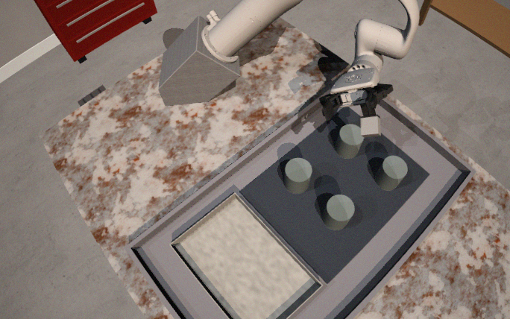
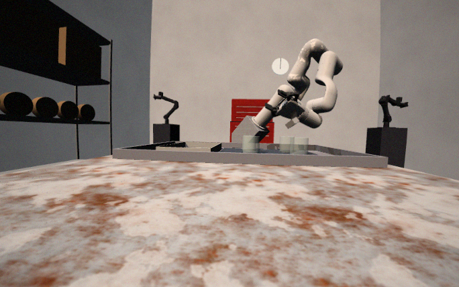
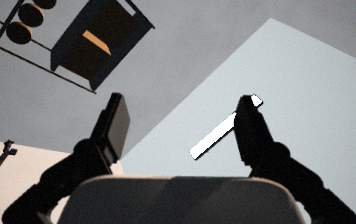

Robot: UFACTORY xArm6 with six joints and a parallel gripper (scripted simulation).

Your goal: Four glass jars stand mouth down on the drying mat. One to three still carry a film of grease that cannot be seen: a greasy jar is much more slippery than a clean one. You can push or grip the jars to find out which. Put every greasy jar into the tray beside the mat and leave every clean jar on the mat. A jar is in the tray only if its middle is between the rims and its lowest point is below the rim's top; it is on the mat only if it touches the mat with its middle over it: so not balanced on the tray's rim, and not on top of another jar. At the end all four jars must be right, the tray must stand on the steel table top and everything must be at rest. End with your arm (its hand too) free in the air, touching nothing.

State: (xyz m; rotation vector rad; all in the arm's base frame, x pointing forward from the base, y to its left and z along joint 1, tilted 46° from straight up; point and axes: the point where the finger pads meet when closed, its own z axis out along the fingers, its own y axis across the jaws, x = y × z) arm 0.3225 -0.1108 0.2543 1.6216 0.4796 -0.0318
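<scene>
Four pale glass jars stand mouth down on the dark drying mat: a back jar, a left jar, a right jar and a front jar. The exterior view shows three jar shapes; I cannot tell which hides the fourth. The tray lies beside the mat with nothing in it. My gripper is open and empty. It hangs above the mat's back edge, close behind the back jar, tilted so that the wrist view shows walls, a dark shelf and a ceiling light.
Mat and tray sit on a sunken grey steel top with a raised border, set in a marbled counter. The arm's grey pedestal stands behind it. A red drawer cabinet and a dark shelf stand far off.
</scene>
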